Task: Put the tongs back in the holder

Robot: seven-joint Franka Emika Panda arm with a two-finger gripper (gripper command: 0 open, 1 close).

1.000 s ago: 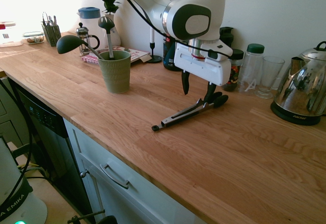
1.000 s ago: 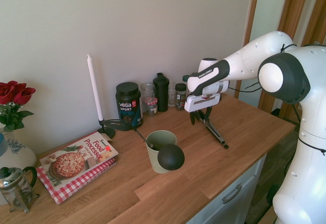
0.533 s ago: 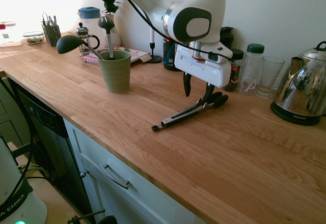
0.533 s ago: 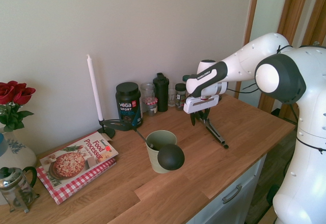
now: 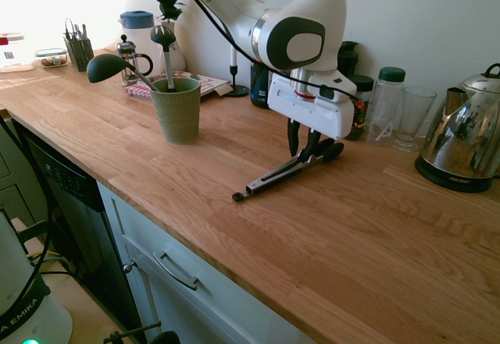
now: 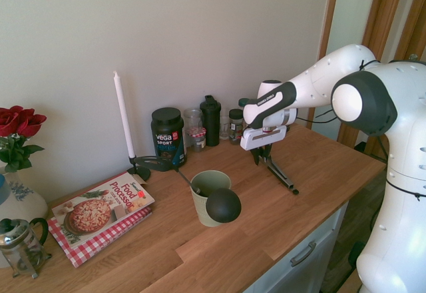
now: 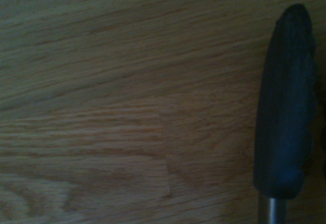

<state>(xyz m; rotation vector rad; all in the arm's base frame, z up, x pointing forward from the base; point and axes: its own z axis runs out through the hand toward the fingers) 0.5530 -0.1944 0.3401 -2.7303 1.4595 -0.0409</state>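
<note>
Silver metal with black rubbery tips, the tongs (image 5: pixel 286 170) lie slanted on the oak worktop (image 5: pixel 375 242), their tip end lying flat under the claw (image 5: pixel 306 147) and their small black end knob resting on the wood towards the counter's front edge, away from the wall. Their long axis runs from under the claw to that knob. The claw's fingers are closing around the tongs near the tips, not yet clamped on them. In the wrist view one black tip (image 7: pixel 285 107) shows close up over blurred wood grain.

The white arm (image 6: pixel 333 80) reaches out over the counter, its wrist turned so the claw points straight down. Well to one side of the claw stands the holder (image 5: pixel 176 109), a sage-green ribbed cup, with a black ladle (image 5: pixel 109 66) and a grey spoon (image 5: pixel 164 39) in it.

Behind the claw, by the wall, a black tub (image 6: pixel 168 136) reads "vega SPORT". Beyond the holder a cookbook (image 6: pixel 103 206) reads "Food Processor". On the claw's other side a steel kettle (image 5: pixel 465 145) carries small print too fine to read.
</note>
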